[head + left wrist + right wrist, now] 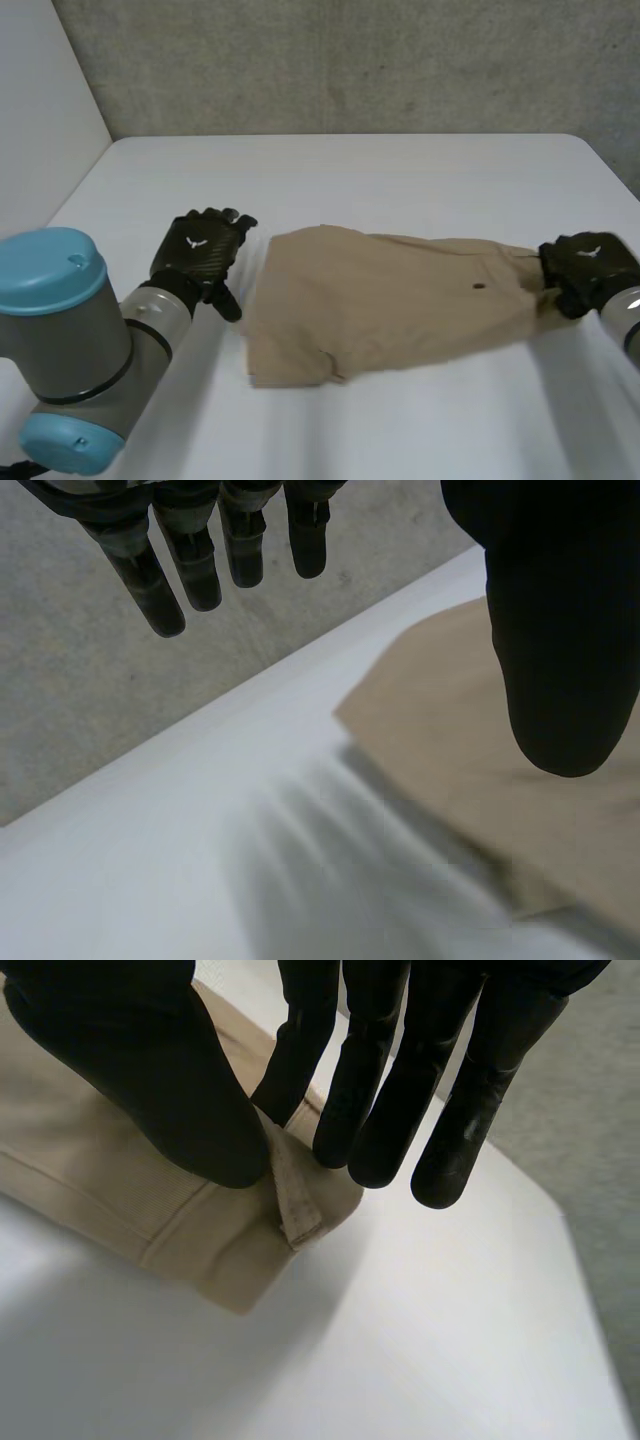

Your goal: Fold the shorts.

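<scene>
Tan shorts (380, 300) flat on worktop (400, 170): right robot hand (590, 265) pinches their right end, left robot hand (202, 250) spread beside left edge; we'd grip there first, then lift evenly.

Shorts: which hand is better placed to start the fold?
Right, likely. The right hand pinches one end of the shorts between thumb and fingers; the left hand is open beside the other end, holding nothing.

text: none legible
left robot hand (207, 258): small white emblem (197, 242) on back
right robot hand (586, 272): same emblem on back
</scene>
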You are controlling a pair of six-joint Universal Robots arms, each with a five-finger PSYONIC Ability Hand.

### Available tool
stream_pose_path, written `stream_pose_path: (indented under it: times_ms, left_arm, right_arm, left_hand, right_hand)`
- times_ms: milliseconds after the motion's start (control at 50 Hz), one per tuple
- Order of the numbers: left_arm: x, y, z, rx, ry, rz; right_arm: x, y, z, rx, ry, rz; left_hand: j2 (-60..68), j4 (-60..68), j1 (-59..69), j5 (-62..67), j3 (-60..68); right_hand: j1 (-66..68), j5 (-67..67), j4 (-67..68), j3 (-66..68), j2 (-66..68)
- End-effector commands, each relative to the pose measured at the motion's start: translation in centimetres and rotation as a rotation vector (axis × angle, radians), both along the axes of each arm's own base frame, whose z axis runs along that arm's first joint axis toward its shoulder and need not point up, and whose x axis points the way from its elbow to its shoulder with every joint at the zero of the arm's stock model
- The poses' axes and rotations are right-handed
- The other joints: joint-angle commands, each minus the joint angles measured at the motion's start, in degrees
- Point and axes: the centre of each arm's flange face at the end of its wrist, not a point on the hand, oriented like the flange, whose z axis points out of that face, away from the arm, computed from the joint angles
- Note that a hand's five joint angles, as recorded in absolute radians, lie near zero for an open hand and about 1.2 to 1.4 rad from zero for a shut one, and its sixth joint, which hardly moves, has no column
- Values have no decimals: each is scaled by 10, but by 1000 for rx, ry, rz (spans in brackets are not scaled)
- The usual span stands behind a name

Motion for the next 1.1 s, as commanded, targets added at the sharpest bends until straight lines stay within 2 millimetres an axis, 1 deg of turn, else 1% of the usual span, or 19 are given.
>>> stream_pose_path:
  times_ms: [20, 60, 80, 160, 220, 240, 300, 320, 380, 440, 500, 540, 660, 700, 760, 800, 900, 1020, 1100]
  left_arm:
    - [10, 1, 8, -16, 8, 23]
    - [11, 0, 8, -16, 10, 28]
    - [12, -1, 9, -17, 12, 34]
    - [15, -4, 12, -27, 17, 47]
    - [17, -5, 16, -36, 22, 53]
    - [18, -6, 19, -45, 25, 59]
    - [22, -9, 22, -54, 31, 71]
    - [25, -11, 26, -64, 36, 82]
    - [28, -14, 29, -73, 41, 95]
    - [30, -18, 34, -92, 48, 103]
    - [32, -25, 41, -116, 58, 116]
    - [32, -30, 47, -136, 67, 122]
    - [24, -42, 74, -213, 101, 112]
    - [20, -46, 80, -231, 109, 109]
    - [13, -47, 78, -225, 112, 91]
    - [0, -41, 74, -213, 112, 54]
    - [-20, -22, 65, -186, 107, -19]
    - [-24, -12, 39, -116, 71, -39]
    - [-24, -9, 32, -95, 61, -43]
  right_arm:
    - [1, -10, 29, -39, 70, 33]
    - [17, -7, 38, -70, 66, 84]
    - [41, 1, 48, -111, 60, 161]
    - [96, 28, 71, -200, 34, 335]
    - [125, 47, 73, -216, 13, 437]
    - [145, 62, 68, -210, 6, 513]
    - [179, 92, 58, -191, 0, 642]
    - [198, 113, 47, -175, -1, 722]
    - [223, 145, 24, -136, 4, 837]
    - [231, 154, 9, -110, 11, 875]
    - [235, 154, 10, -129, -4, 887]
    - [238, 151, 29, -192, -46, 872]
    - [225, 130, 95, -308, -265, 716]
    - [205, 99, 108, -316, -320, 565]
    - [178, 67, 109, -307, -334, 396]
    - [156, 47, 105, -289, -312, 285]
    - [116, 32, 74, -144, -141, 202]
    - [55, 8, 33, -42, 100, 173]
    - [28, 4, 13, 13, 154, 165]
  left_hand:
    - [-14, -17, -11, -27, -20]
    - [-14, -17, -11, -27, -20]
    - [-14, -17, -11, -27, -20]
    - [-14, -17, -11, -27, -20]
    - [-14, -17, -11, -27, -20]
    - [-14, -17, -11, -27, -20]
    - [-14, -17, -11, -27, -20]
    - [-14, -17, -11, -27, -20]
    - [-14, -17, -11, -27, -20]
    - [-14, -17, -11, -27, -20]
    - [-14, -17, -11, -27, -20]
    - [-14, -17, -11, -27, -20]
    - [-14, -17, -11, -27, -20]
    - [-12, -15, -9, -25, -18]
    - [-11, -13, -7, -24, -16]
    - [-11, -13, -7, -24, -16]
    - [-11, -13, -7, -24, -16]
    - [-11, -13, -7, -24, -16]
    - [-11, -13, -7, -24, -16]
  right_hand:
    - [281, 144, 117, 124, 129]
    - [281, 144, 117, 124, 129]
    - [281, 144, 117, 124, 129]
    - [281, 144, 117, 124, 129]
    - [281, 144, 117, 124, 129]
    - [281, 144, 117, 124, 129]
    - [281, 144, 117, 124, 129]
    - [281, 144, 117, 124, 129]
    - [281, 144, 117, 124, 129]
    - [281, 144, 117, 124, 129]
    - [-106, -243, -270, -263, -258]
    - [-286, -423, -450, -443, -438]
    - [-341, -478, -505, -498, -493]
    - [-333, -469, -496, -490, -485]
    - [-319, -456, -483, -476, -471]
    - [-272, -409, -436, -430, -424]
    - [-247, -383, -411, -404, -399]
    - [-198, -335, -362, -355, -350]
    - [-168, -304, -332, -325, -320]
